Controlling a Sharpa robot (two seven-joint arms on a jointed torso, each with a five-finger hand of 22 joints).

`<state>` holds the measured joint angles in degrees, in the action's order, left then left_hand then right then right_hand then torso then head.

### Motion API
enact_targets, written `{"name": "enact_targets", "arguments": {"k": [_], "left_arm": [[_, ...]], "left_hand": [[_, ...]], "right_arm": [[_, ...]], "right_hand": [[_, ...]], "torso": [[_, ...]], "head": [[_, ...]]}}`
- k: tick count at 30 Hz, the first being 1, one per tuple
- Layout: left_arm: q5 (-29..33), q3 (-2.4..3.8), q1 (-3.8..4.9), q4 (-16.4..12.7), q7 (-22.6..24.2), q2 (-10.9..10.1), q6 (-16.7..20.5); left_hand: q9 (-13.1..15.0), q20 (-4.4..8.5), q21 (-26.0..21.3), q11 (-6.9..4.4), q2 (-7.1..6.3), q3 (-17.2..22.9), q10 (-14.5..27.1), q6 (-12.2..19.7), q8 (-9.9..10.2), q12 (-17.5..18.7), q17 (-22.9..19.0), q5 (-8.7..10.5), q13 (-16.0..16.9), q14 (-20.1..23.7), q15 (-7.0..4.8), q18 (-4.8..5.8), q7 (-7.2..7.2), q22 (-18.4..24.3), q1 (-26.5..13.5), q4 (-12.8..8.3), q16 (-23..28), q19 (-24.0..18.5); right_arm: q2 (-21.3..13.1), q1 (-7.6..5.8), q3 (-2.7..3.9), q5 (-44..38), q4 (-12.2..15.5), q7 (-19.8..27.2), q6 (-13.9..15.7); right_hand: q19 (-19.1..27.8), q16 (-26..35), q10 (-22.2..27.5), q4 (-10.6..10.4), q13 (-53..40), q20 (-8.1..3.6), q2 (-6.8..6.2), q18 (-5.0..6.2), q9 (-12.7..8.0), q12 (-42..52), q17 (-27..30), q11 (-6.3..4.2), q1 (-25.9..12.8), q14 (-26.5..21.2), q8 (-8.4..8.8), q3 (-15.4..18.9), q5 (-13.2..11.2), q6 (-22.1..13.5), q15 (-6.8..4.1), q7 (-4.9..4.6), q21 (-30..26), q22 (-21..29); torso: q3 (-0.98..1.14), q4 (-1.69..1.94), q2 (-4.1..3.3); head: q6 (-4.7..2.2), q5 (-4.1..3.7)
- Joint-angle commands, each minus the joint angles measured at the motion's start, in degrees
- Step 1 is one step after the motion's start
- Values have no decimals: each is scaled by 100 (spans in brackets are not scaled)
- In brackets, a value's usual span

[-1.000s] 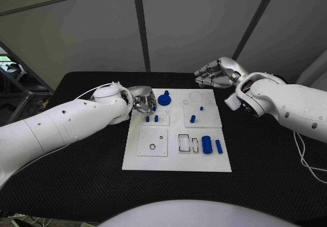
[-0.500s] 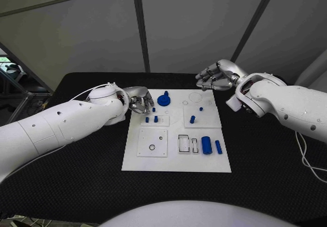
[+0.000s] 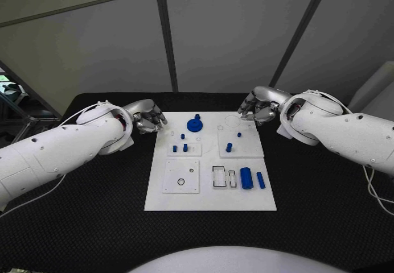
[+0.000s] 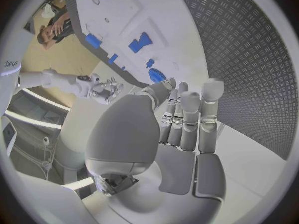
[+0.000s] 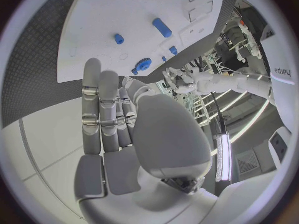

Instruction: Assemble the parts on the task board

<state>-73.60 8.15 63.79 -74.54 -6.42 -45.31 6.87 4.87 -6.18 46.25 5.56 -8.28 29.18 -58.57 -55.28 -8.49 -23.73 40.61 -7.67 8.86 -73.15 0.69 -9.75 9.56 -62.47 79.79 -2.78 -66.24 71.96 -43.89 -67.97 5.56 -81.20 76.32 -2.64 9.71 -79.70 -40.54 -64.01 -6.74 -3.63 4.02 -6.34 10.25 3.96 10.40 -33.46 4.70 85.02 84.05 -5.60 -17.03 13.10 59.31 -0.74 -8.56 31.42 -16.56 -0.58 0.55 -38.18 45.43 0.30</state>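
The white task board (image 3: 210, 196) lies in the middle of the black table. On it are a blue gear-like part (image 3: 195, 125) at the far end, small blue pegs (image 3: 185, 147) standing in its raised plates, and two blue cylinders (image 3: 246, 178) by the rectangular slots. My left hand (image 3: 148, 118) hovers just off the board's far left corner, holding nothing. My right hand (image 3: 257, 108) is at the far right corner, also holding nothing. The left wrist view shows the left hand (image 4: 181, 119) with fingers stretched out toward the board (image 4: 124, 15). The right hand (image 5: 109, 114) looks the same.
Black table (image 3: 82, 199) surrounds the board on all sides, with room at the front and both sides. A grey panelled wall (image 3: 221, 45) stands behind the table. A round hole plate (image 3: 182, 175) and rectangular slots (image 3: 221, 175) lie at the board's near half.
My left hand has drawn back off the board's far left area to beside its corner. My right hand has come down nearer the board's far right corner.
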Motion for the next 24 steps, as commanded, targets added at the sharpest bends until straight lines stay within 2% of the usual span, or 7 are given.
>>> {"name": "enact_targets", "arguments": {"k": [1,5,10,16,19,21,24], "left_arm": [[2154,14,11,-122,794,-137,792],[4091,17,8,-400,1708,-318,933],[5548,17,-11,-685,2473,-491,889],[6186,16,-58,-904,2842,-637,795],[6309,15,-72,-963,2917,-669,804],[6366,15,-83,-986,2951,-683,808],[6399,15,-91,-996,2935,-688,775]], "left_hand": [[1,-5,-603,-7,43,43,-39,-125,-82,-104,-604,6,39,350,-7,-10,3,359,6,7,399,-303],[-3,5,-1074,-39,108,-8,-84,-189,-129,-260,-1038,-3,119,617,-20,-77,-19,635,-26,15,727,-562],[-32,-22,-1260,-16,141,-122,73,-149,-130,-322,-1183,-26,156,788,19,-68,4,738,-114,51,917,-696],[-42,-44,-1326,-4,166,-227,136,-129,-139,-363,-1185,-41,176,781,39,-70,12,787,-228,130,893,-692],[-45,-45,-1333,-3,169,-233,146,-118,-136,-367,-1185,-45,178,783,39,-71,13,792,-225,128,891,-690],[-46,-45,-1336,-2,171,-236,151,-113,-135,-369,-1185,-47,179,784,39,-71,15,795,-222,127,890,-689],[-53,-49,-1353,8,180,-254,180,-86,-127,-379,-1185,-52,184,792,46,-72,27,809,-224,130,884,-684]], "right_arm": [[-54,49,2,-1159,152,-374,-156],[-136,136,2,-1476,337,-486,-94],[-194,236,-6,-1678,510,-610,-115],[-172,323,-41,-1818,603,-723,-210],[-138,371,-48,-1886,606,-759,-178],[-104,396,-51,-1932,599,-780,-141],[-60,410,-53,-1964,583,-787,-113]], "right_hand": [[-19,-840,-111,-17,-5,21,-51,-86,0,-125,-796,-7,-109,256,48,-163,-73,83,-33,3,543,-523],[-20,-1552,-185,-16,-9,35,-125,-173,0,-247,-1477,-6,-201,243,95,-313,-99,108,-12,2,1328,-1369],[66,-1763,-151,-51,-7,61,-229,-183,-8,-337,-1653,27,-324,196,147,-327,-132,58,17,-33,1544,-1569],[204,-1780,99,-49,-2,110,-344,-174,-20,-471,-1629,90,-391,126,197,-276,-164,-123,84,-81,1581,-1570],[222,-1853,130,-33,-6,125,-348,-176,-19,-477,-1694,100,-383,126,195,-275,-138,-165,95,-92,1658,-1647],[229,-1907,146,-25,-8,135,-348,-179,-17,-478,-1742,107,-379,129,191,-275,-112,-185,102,-100,1721,-1712],[239,-1941,149,-17,-11,144,-343,-178,-14,-472,-1767,111,-375,126,186,-279,-85,-196,107,-107,1771,-1758]], "torso": [[-6,5,3],[-11,0,-13],[0,-10,-11],[4,5,-13],[-3,3,-16],[10,-2,-16],[0,-6,-15]], "head": [[-22,-162],[-84,-256],[-97,-287],[-140,-328],[-145,-286],[-143,-267],[-130,-250]]}}
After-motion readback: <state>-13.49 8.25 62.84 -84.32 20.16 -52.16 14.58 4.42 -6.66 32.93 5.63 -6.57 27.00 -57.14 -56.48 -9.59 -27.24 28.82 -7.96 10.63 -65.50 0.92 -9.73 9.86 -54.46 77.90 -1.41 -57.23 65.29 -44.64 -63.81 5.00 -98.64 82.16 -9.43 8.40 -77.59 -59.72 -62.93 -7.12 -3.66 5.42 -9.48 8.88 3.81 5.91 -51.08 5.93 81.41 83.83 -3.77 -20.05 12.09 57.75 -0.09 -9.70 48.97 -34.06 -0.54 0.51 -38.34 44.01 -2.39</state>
